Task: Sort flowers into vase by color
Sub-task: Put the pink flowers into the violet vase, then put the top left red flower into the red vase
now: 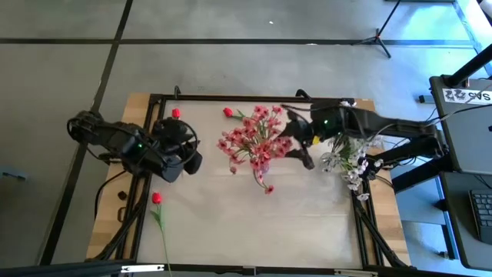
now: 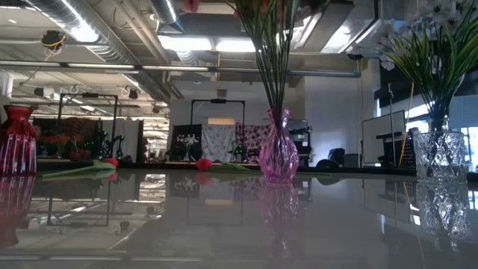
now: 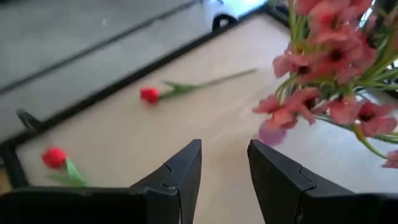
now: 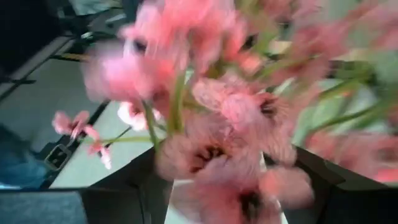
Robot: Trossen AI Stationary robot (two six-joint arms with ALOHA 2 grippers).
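Observation:
Pink flowers [image 1: 257,138] stand by their stems in a pink vase [image 2: 278,157] at mid-table. White flowers [image 1: 350,158] stand in a clear vase [image 2: 439,153] on the right. A red vase [image 2: 16,138] stands at the left. Two red buds [image 1: 176,113] [image 1: 228,111] lie near the far edge, and a third [image 1: 157,198] lies near the left edge. My right gripper [image 4: 236,193] hangs open just right of the pink bunch, blossoms close before its fingers. My left gripper [image 3: 224,168] hovers open and empty left of the pink flowers. My right gripper has pink blossoms [image 4: 217,155] right in front of its spread fingers [image 4: 143,186]; I cannot tell whether the fingers touch them.
A black metal frame [image 1: 231,98] runs round the table top. Bare table lies between the pink vase and the near edge. A tripod [image 1: 380,38] stands on the floor beyond the far edge, and a desk with a keyboard [image 1: 480,208] is at the right.

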